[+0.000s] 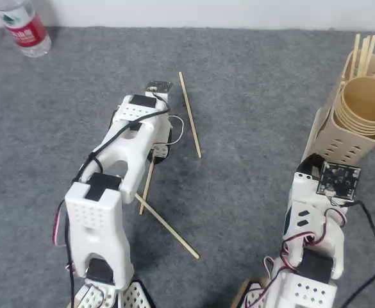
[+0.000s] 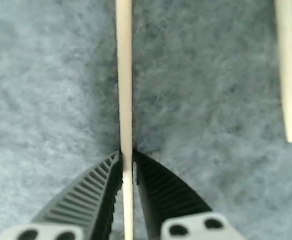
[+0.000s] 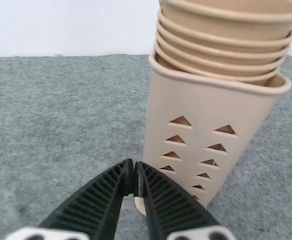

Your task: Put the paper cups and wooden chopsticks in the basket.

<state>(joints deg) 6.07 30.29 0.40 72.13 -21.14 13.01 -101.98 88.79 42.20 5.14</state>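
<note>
left wrist view: left gripper (image 2: pixel 128 156) pinches a chopstick (image 2: pixel 124 75) by its tips; lift fast and you may lose it. right gripper (image 3: pixel 134 176) closed, empty.

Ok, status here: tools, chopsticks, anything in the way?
Left tool shut on a chopstick. Right tool shut, empty, by the basket; cups stacked inside. Two loose chopsticks on the mat, nothing blocking.

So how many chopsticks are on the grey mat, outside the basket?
3. The far chopstick lies beyond the left arm. The middle chopstick runs under that arm, pinched in the left gripper. The near chopstick lies slanted beside the arm's base. The arm could hide more.
</note>
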